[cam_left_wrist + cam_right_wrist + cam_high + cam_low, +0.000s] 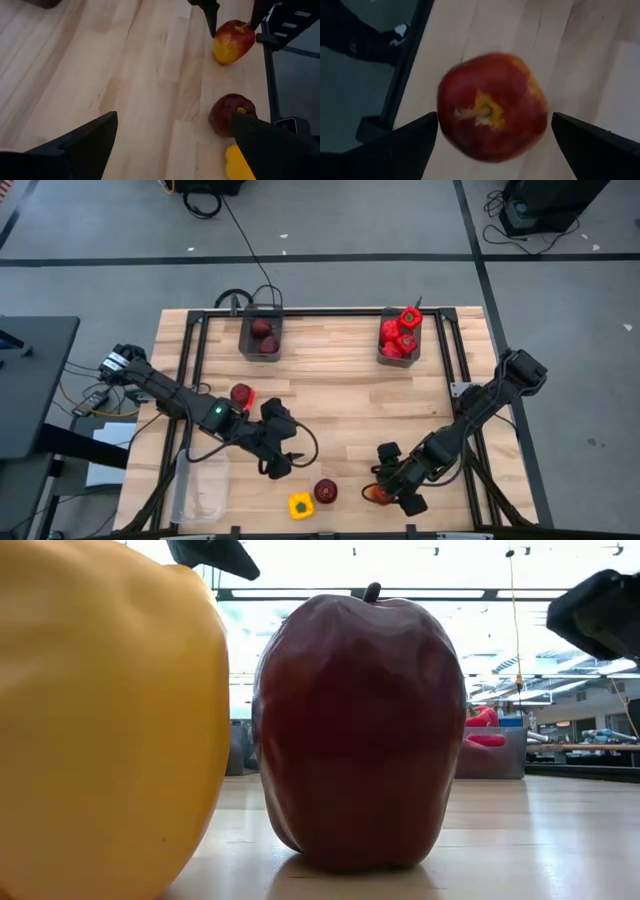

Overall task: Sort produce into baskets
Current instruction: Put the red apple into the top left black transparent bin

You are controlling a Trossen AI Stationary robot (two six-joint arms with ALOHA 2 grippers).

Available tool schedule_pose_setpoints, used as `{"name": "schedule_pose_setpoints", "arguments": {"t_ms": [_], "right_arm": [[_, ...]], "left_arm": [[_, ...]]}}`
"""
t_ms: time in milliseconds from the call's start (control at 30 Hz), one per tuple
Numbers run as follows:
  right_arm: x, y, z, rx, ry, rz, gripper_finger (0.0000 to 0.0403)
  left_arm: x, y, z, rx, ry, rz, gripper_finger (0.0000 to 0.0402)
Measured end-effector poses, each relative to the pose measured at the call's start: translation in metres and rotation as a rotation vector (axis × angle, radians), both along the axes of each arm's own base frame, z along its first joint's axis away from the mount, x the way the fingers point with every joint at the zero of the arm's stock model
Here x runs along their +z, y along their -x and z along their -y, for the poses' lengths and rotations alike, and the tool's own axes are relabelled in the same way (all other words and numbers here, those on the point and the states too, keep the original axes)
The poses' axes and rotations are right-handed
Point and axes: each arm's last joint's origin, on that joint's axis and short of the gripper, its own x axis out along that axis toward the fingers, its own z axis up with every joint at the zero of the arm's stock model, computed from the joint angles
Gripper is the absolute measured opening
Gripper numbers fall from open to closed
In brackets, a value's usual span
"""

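Near the tabletop's front edge on the right, our right gripper (384, 492) hangs over a red-and-yellow apple (491, 106), jaws spread wide to either side of it and not touching. Our left gripper (284, 468) sits left of centre, jaws also spread and empty, near a dark maroon apple (326, 491) and yellow pepper (300, 505).

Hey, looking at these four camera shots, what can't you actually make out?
- Low view: the yellow pepper and dark red apple fill the frame and block most of the table; the pepper is cut off at the left edge.
- High view: the red-yellow apple is mostly covered by the right gripper.
- High view: the clear tub is faint; its contents cannot be judged.
- Left wrist view: the pepper is half hidden behind a finger.
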Motion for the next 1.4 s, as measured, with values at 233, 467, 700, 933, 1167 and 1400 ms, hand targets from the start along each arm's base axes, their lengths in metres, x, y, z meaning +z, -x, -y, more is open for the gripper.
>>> {"name": "schedule_pose_setpoints", "arguments": {"t_ms": [233, 467, 700, 933, 1167, 1400], "right_arm": [[0.001, -0.007, -0.002, -0.026, -0.018, 0.071, 0.0400], [-0.018, -0.012, -0.004, -0.023, -0.045, -0.039, 0.0379], [-0.013, -0.015, 0.002, -0.099, -0.063, -0.034, 0.0347], [0.020, -0.027, 0.032, -0.287, -0.022, 0.175, 0.0358], [0.058, -0.048, 0.060, -0.444, -0.169, 0.415, 0.0357], [0.080, -0.058, 0.075, -0.493, -0.266, 0.572, 0.0357]], "left_arm": [[-0.008, -0.005, 0.002, 0.002, -0.012, -0.020, 0.0390], [-0.028, -0.017, 0.010, 0.001, -0.004, -0.071, 0.0390], [-0.032, -0.027, 0.015, -0.003, 0.038, -0.015, 0.0390], [-0.023, -0.035, 0.019, -0.031, 0.069, 0.103, 0.0390], [-0.014, -0.041, 0.020, -0.080, -0.012, 0.206, 0.0390], [-0.010, -0.046, 0.013, -0.047, -0.019, 0.251, 0.0390]]}}
